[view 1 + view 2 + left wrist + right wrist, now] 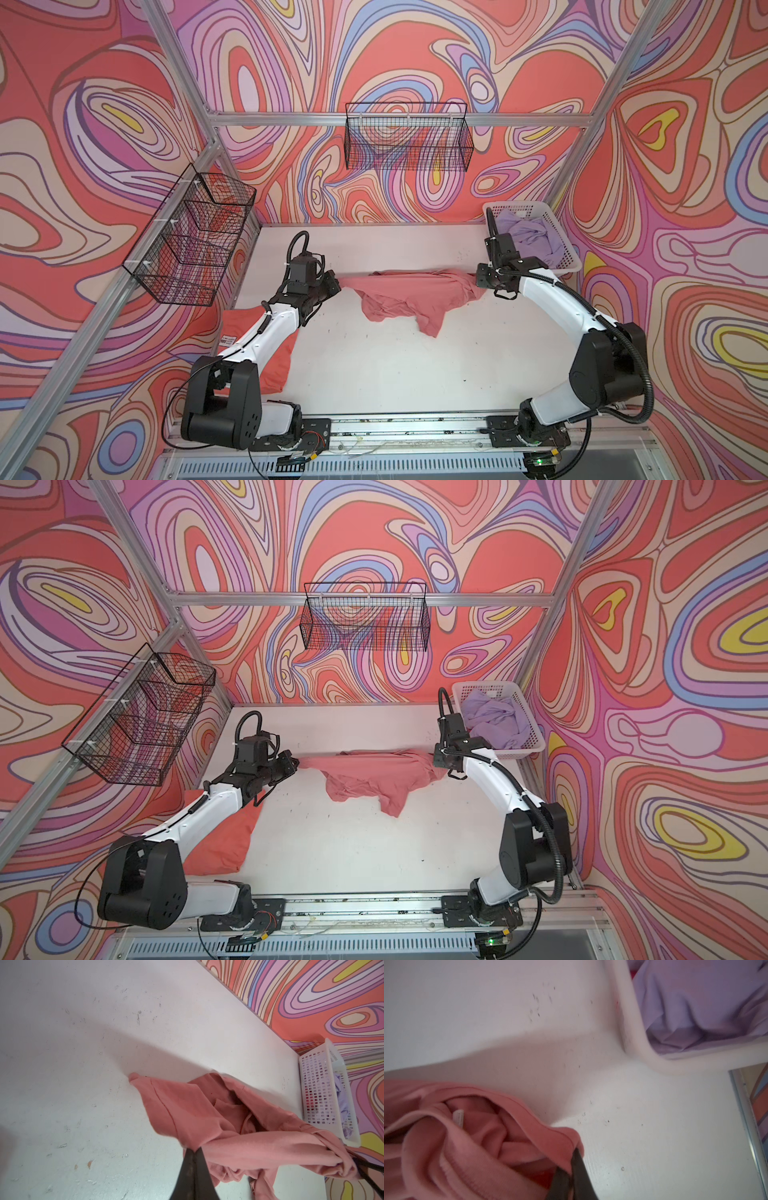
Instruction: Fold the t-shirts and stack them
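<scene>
My left fingers and right fingers pinch the pink shirt by its ends; the coral shirt looks folded, and the lavender shirt is not yet out of the basket.

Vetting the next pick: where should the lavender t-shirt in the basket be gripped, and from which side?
Probably pinch a raised fold of the lavender t-shirt from above: the walls of the white basket block side approaches, and the crumpled heap offers upstanding folds.

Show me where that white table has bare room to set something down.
Widest bare patch of table: between the salmon-pink shirt and the front rail. A narrower strip runs behind that shirt, along the back wall. Crowded: left edge, under the orange-coral shirt; far right corner, with the white basket.
</scene>
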Robot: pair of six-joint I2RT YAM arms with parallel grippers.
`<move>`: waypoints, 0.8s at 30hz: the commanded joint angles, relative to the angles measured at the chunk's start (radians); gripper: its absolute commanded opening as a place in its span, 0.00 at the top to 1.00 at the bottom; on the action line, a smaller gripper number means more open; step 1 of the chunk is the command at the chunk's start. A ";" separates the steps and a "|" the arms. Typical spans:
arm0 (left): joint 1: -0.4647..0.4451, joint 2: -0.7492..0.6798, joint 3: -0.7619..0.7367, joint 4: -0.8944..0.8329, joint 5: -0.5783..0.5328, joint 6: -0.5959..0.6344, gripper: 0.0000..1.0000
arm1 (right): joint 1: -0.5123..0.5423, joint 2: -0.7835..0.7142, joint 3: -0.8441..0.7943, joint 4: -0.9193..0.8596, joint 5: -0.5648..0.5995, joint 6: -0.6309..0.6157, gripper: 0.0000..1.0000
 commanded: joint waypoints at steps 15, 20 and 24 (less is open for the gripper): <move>-0.208 -0.440 -0.115 -0.531 0.256 -0.034 1.00 | -0.006 -0.088 -0.083 -0.074 0.070 -0.045 1.00; -0.340 -0.560 -0.243 -0.422 0.412 -0.145 1.00 | -0.007 -0.055 -0.094 -0.076 0.061 -0.054 1.00; -0.424 -0.416 -0.257 -0.402 0.495 -0.124 0.52 | -0.008 -0.037 -0.072 -0.077 0.047 -0.048 0.88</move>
